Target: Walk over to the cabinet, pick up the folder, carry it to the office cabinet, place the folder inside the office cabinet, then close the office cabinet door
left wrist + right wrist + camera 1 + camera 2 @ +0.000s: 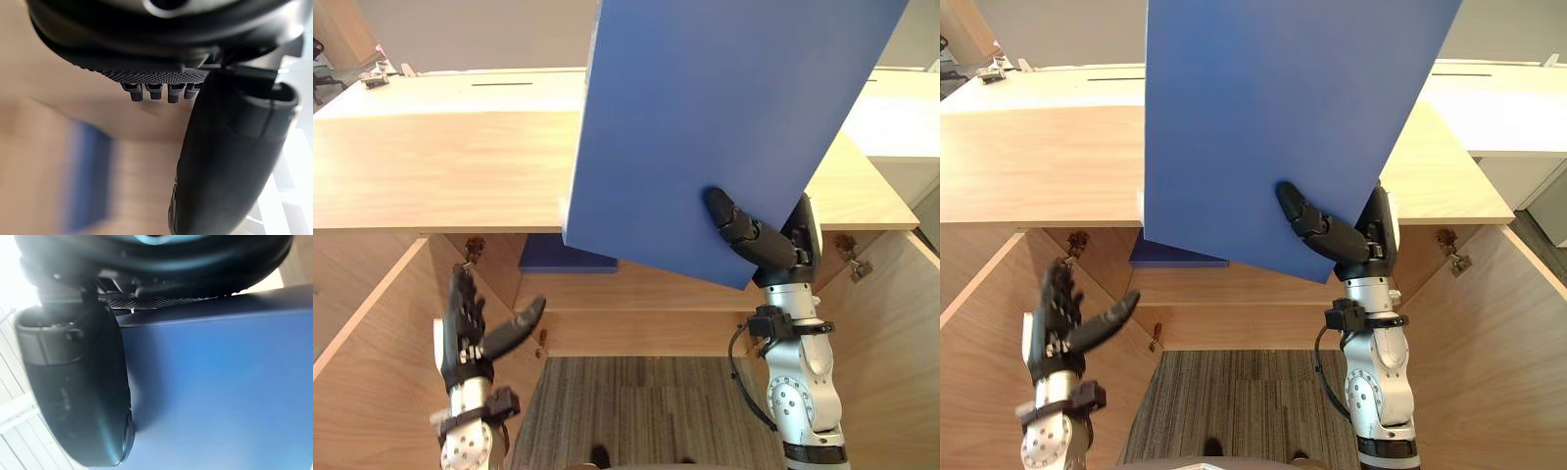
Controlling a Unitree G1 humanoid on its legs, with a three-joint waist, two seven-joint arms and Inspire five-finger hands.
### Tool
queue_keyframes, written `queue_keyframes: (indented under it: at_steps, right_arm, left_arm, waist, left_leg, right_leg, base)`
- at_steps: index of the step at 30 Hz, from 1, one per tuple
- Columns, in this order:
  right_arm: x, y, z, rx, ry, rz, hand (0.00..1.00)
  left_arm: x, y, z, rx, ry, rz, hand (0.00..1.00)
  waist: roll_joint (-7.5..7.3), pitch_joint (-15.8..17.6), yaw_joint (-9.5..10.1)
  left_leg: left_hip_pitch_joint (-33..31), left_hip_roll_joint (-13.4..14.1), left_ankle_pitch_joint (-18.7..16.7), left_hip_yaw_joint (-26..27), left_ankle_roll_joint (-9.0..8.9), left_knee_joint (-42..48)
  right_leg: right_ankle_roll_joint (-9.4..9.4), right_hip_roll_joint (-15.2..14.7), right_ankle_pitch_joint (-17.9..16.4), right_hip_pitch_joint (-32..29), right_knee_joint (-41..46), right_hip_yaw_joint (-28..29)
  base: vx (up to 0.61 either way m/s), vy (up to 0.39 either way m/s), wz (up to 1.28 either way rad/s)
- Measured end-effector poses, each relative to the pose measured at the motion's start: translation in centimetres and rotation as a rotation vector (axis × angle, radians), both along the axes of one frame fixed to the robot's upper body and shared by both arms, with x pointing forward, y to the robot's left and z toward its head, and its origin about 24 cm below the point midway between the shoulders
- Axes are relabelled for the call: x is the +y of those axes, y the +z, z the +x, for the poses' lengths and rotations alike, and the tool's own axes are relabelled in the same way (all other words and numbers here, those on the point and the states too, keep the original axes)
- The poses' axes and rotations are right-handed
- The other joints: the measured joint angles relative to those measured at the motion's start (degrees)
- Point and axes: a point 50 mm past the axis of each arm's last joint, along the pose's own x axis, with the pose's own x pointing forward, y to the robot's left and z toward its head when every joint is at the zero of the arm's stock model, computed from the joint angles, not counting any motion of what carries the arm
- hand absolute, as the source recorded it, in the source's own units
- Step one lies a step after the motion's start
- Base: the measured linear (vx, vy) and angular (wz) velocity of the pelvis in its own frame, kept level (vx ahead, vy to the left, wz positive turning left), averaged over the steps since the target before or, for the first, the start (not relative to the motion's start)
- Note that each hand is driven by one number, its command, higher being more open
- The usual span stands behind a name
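Observation:
A large blue folder (705, 127) stands tilted in the air above the wooden cabinet's top (431, 166). My right hand (759, 240) grips its right edge near the lower corner, thumb (78, 396) pressed on the near face and the fingers behind it. My left hand (475, 328) is open low on the left, fingers straight and thumb spread, in front of the open cabinet; it holds nothing. The cabinet is open below me, both doors swung outward. A second dark blue item (563, 257) lies on the shelf inside, partly hidden by the folder.
The left door panel (362, 392) and right door panel (891, 362) flank the opening, with hinges (854, 257) at the upper corners. Grey carpet (636, 411) shows below. A pale desk (440, 93) stands beyond the cabinet top with small items (377, 76) at its far left.

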Motion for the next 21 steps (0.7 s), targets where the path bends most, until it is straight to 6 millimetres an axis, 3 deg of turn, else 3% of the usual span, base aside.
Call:
queue_keyframes:
  at_steps: [3, 6, 7, 9, 11, 12, 15, 18, 21]
  right_arm:
    - [0.7, -0.6, -0.1, 0.030, 0.012, -0.064, 0.00]
    - [2.6, -2.4, 0.4, 0.105, 0.098, -0.161, 0.00]
    - [3.1, -2.7, 0.7, 0.114, 0.118, -0.184, 0.00]
    - [5.0, -2.6, 2.1, 0.091, 0.169, -0.341, 0.00]
    - [6.2, -2.8, 3.0, 0.080, 0.197, -0.464, 0.00]
    - [6.8, -3.0, 3.5, 0.066, 0.200, -0.565, 0.00]
    - [7.4, -3.2, 3.6, 0.006, 0.207, -0.790, 0.00]
    - [7.6, -3.1, 4.6, -0.014, 0.187, -0.863, 0.00]
    - [6.6, -2.1, 6.2, -0.007, 0.089, -0.859, 0.00]
  left_arm:
    - [-0.4, -3.9, -2.0, 0.189, 0.009, -0.058, 1.00]
    - [-1.0, -8.3, -3.9, 0.416, -0.001, -0.134, 1.00]
    - [-1.0, -9.0, -4.0, 0.451, -0.009, -0.146, 1.00]
    - [-1.3, -10.3, -2.7, 0.525, -0.067, -0.146, 1.00]
    - [-1.4, -10.7, -1.8, 0.549, -0.113, -0.135, 1.00]
    - [-1.1, -10.5, -0.8, 0.542, -0.128, -0.120, 1.00]
    - [-0.9, -9.7, 1.5, 0.482, -0.133, -0.099, 1.00]
    - [-0.7, -8.5, 4.0, 0.415, -0.157, -0.050, 1.00]
    - [-1.3, -6.7, 7.1, 0.310, -0.176, -0.034, 1.00]
  waist:
    - [-0.02, 0.0, 0.07]
    - [0.09, 0.7, -0.15]
    - [0.05, 1.3, -0.37]
    - [0.06, 6.7, -0.79]
    - [0.78, 9.5, -0.86]
    - [1.36, 12.5, -0.57]
    - [2.37, 16.4, 0.46]
    - [2.87, 19.2, 0.43]
    - [3.33, 20.3, 0.66]
  left_leg:
    - [-1.1, -0.1, 0.4, -0.4, 0.02, 0.0]
    - [-3.6, 0.1, 1.0, -0.4, 0.04, 0.5]
    - [-4.9, 0.2, 1.0, -0.5, 0.04, 1.4]
    - [-13.3, 1.3, -1.9, -0.4, -0.16, 10.8]
    - [-19.5, 2.5, -4.2, -0.3, -0.15, 17.5]
    - [-22.6, 3.4, -5.5, -0.3, -0.02, 21.6]
    - [-30.3, 4.5, -7.6, -0.1, -0.58, 28.2]
    - [-36.6, 4.9, -8.3, -0.2, -0.23, 33.2]
    - [-47.2, 6.2, -10.5, -0.9, -0.03, 41.6]
  right_leg:
    - [0.00, -0.1, 0.0, -0.8, 0.0, -0.4]
    - [-0.13, -0.3, 0.1, -3.7, 1.0, -0.3]
    - [-0.14, -0.3, 0.1, -5.0, 1.9, -0.2]
    - [-0.66, -0.3, -0.2, -11.7, 6.9, 0.2]
    - [-1.11, 0.2, -0.6, -16.1, 9.7, 0.4]
    - [-1.49, 0.6, -1.0, -18.4, 11.8, 0.7]
    - [-1.69, 0.9, -3.2, -27.1, 19.4, 1.4]
    - [-1.87, 0.4, -5.0, -34.3, 26.1, 1.9]
    - [-2.11, 0.2, -7.9, -45.0, 35.5, 1.8]
  base:
    - [-0.02, -0.015, 0.09]
    - [-0.03, -0.002, 0.00]
    - [-0.09, 0.004, 0.00]
    - [-0.21, 0.000, -0.05]
    - [-0.20, 0.001, -0.12]
    - [-0.22, 0.024, -0.19]
    - [-0.20, 0.024, -0.11]
    - [-0.19, 0.012, -0.04]
    - [-0.17, 0.005, 0.01]
